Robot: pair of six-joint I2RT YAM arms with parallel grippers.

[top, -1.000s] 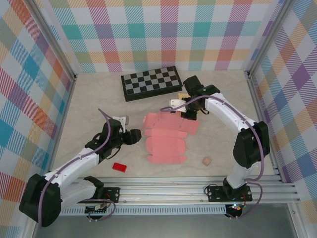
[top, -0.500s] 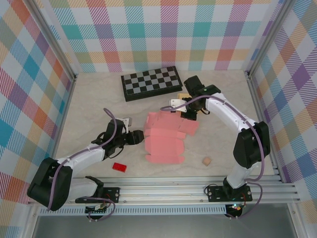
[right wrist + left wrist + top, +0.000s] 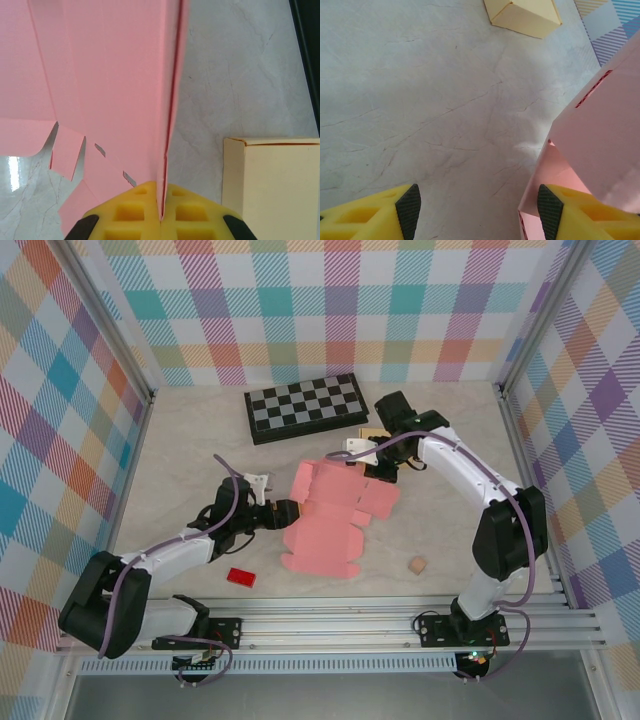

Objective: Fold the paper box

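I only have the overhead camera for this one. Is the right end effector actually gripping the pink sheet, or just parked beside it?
Observer: Gripping. Its wrist camera shows the right end effector shut on the pink sheet, with the edge pinched between the yellow fingers.
Operator: And the left one?
Observer: The left end effector is open. Bare table shows between its fingers, and the sheet's corner sits by one finger, not between them.
Operator: What's the pale thing by the right wrist?
Observer: A cream box, apart from the sheet with a strip of table between them.
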